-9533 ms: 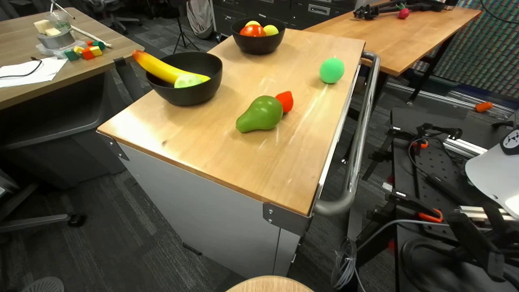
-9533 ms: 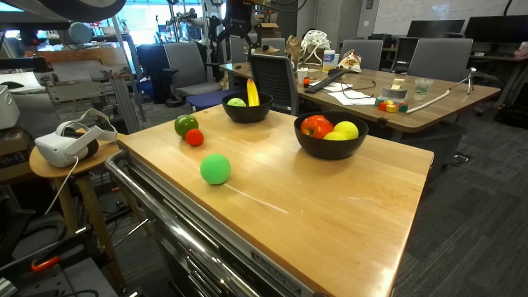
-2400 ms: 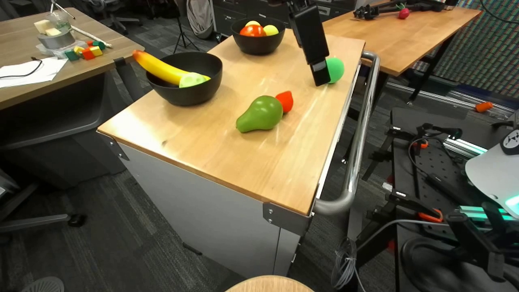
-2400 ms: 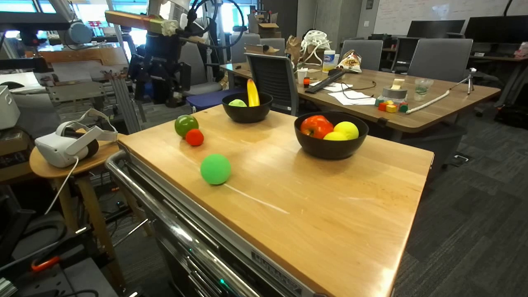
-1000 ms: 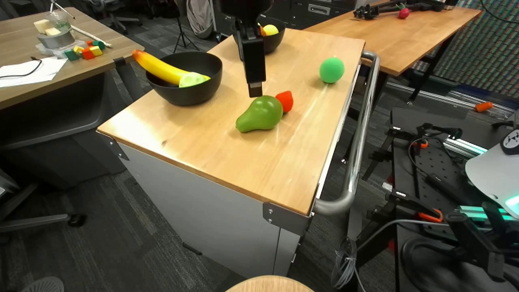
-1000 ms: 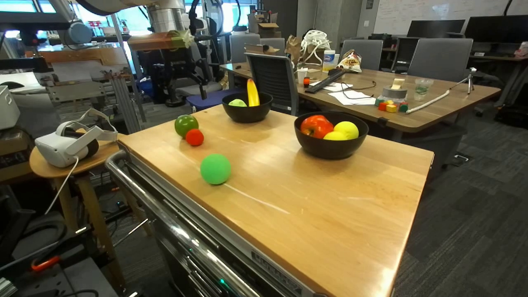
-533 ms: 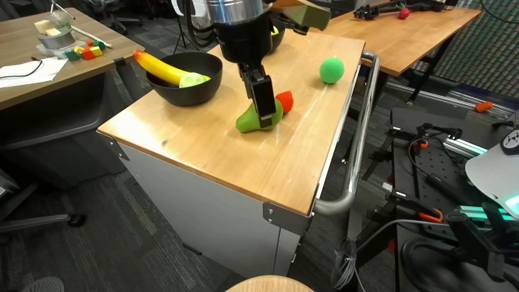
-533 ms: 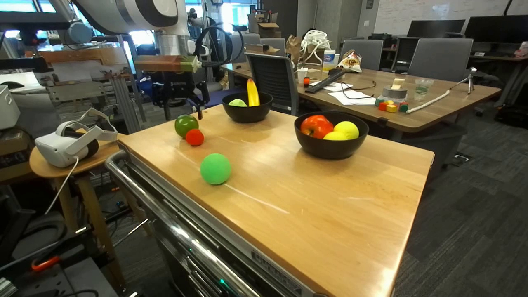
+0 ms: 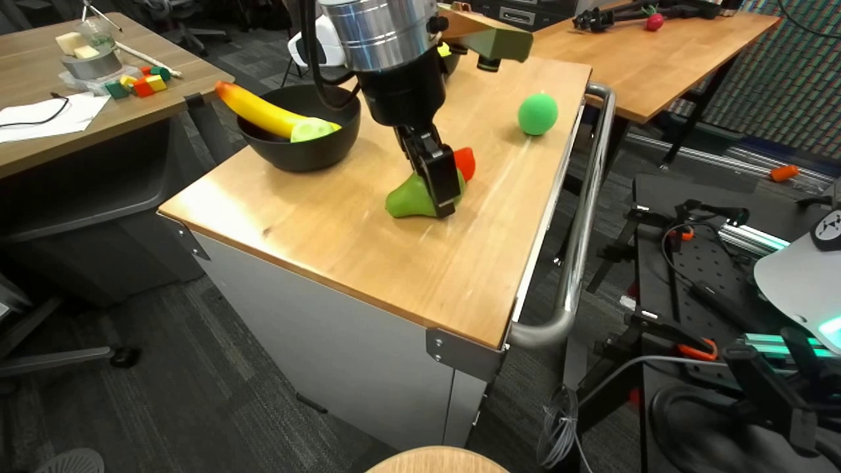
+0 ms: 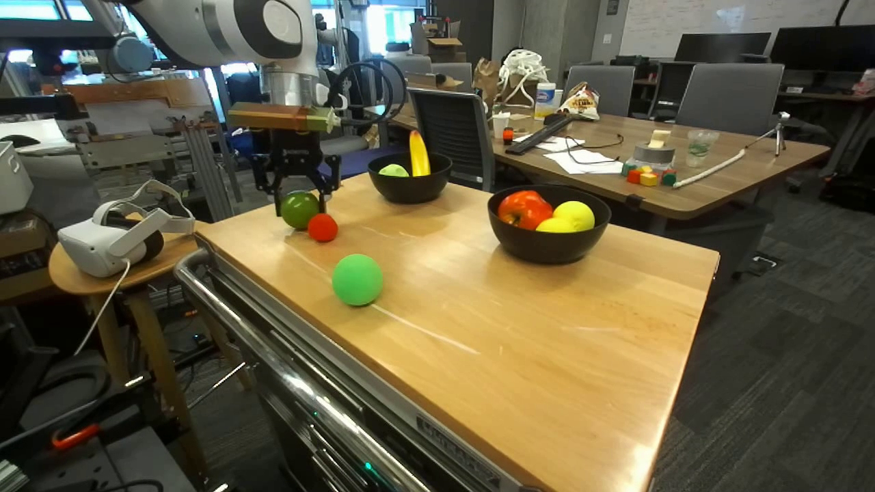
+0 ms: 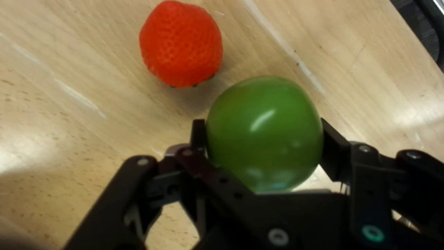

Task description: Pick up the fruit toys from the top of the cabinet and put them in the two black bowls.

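At ten o'clock on the worktop (image 10: 519,328), in an exterior view, the end effector (image 10: 301,206) grips the green pear (image 10: 301,213). Just beside it, at four o'clock, lies the red fruit (image 10: 322,229); at five from that, the bright green ball (image 10: 357,280). At one o'clock from the ball, a black bowl (image 10: 410,192) holds a pale green fruit (image 10: 393,170) and the banana (image 10: 419,157); at the bowl's four, another black bowl (image 10: 547,249) holds a red apple (image 10: 523,209) and two yellow fruits (image 10: 575,214).
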